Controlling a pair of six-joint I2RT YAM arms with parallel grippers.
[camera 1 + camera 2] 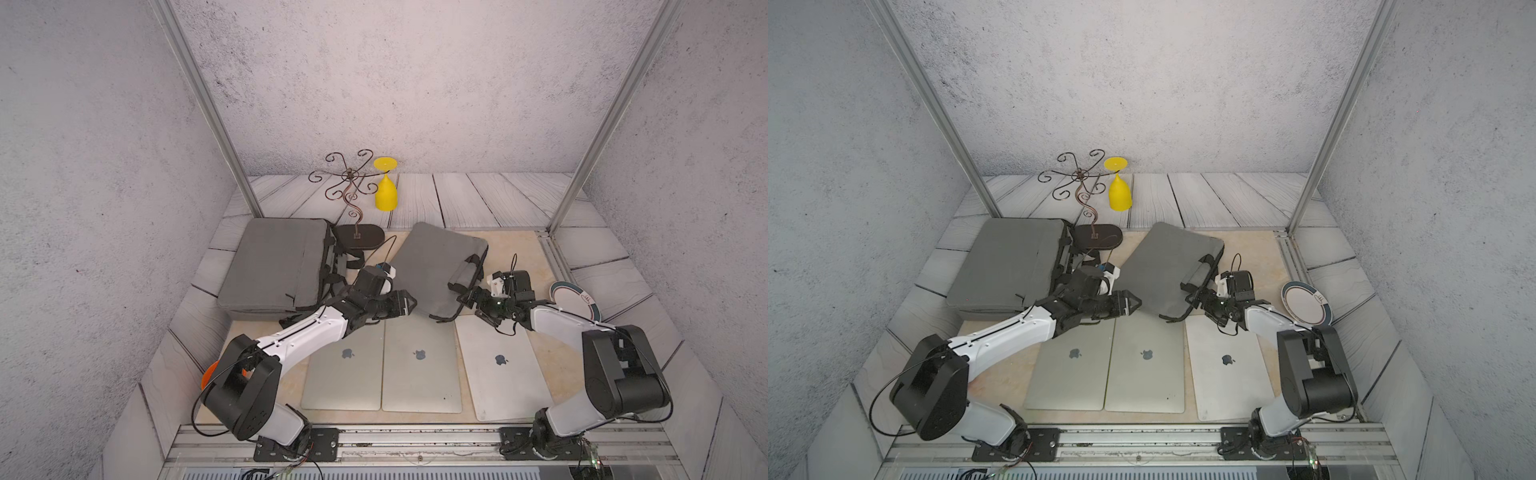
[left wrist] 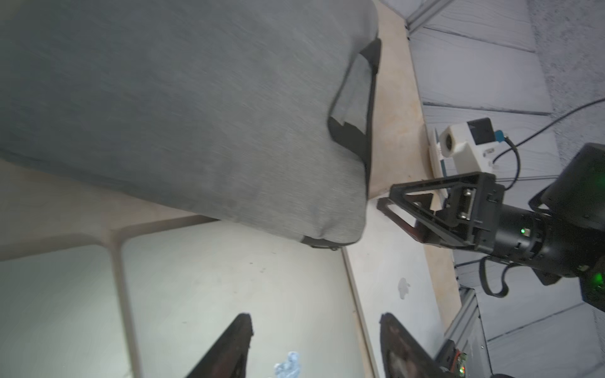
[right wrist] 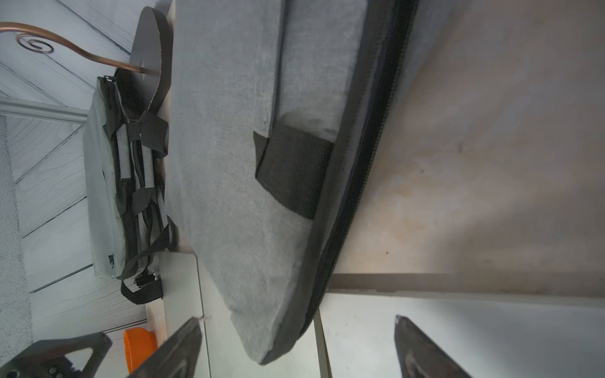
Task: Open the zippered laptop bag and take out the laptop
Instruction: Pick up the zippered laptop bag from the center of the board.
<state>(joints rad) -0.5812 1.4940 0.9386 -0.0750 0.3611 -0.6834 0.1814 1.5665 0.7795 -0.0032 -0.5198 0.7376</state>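
The cell has grey textured walls and a plank-patterned floor, with a beige mat (image 1: 515, 249) at its centre. Clock directions are read in the top views, with 12 o'clock toward the back wall.

- The laptop bag (image 1: 436, 266) lies flat and skewed at mat centre. Its 6 o'clock corner overlaps the middle one of three closed laptops (image 1: 422, 361), which lie side by side along the 6 o'clock edge.
- The zipper (image 3: 370, 163) runs along the bag's 3 o'clock edge. It appears shut along the stretch in view.
- The left gripper (image 1: 409, 304) is at the bag's 8 o'clock edge. Its jaws are spread and nothing lies between them.
- The right gripper (image 1: 467, 300) is at the bag's 4 o'clock corner, just beside the handle (image 1: 469, 272). Its jaws are spread wide and hold nothing.
- A stack of grey bags (image 1: 274, 266) lies at 9 o'clock.
- A scroll-wire stand (image 1: 351, 183) and an inverted yellow goblet (image 1: 385, 193) are at 11 o'clock.
- A plate (image 1: 575, 301) is at 3 o'clock.
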